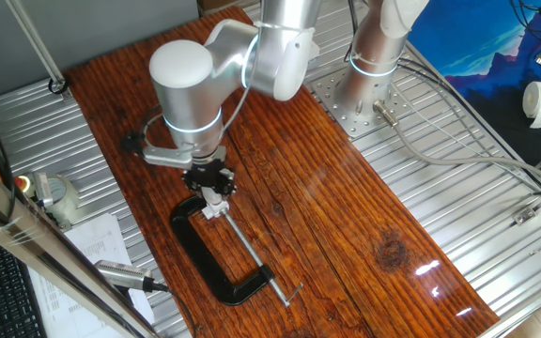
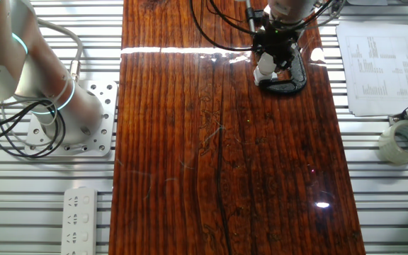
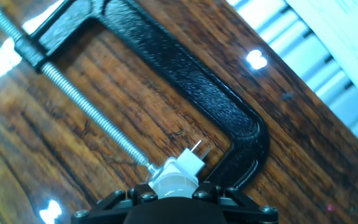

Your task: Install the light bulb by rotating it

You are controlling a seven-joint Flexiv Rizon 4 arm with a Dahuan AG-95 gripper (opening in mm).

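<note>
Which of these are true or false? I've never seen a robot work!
1. The claw hangs over one end of the black clamp. True.
2. The clamp lies on a bare metal table. False: it lies on the wooden board.
3. A tape roll sits off the board. True.
4. The clamp's screw is missing. False: the threaded rod runs across the clamp's opening.
5. Printed paper lies beside the board. True.

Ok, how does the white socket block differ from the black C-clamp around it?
The C-clamp is black and large; the socket block is white and far smaller, fitting inside the clamp's opening. The C-clamp lies flat and spread out; the socket block sits at its screw tip, two metal prongs sticking out. Both are on the wooden table.
</note>
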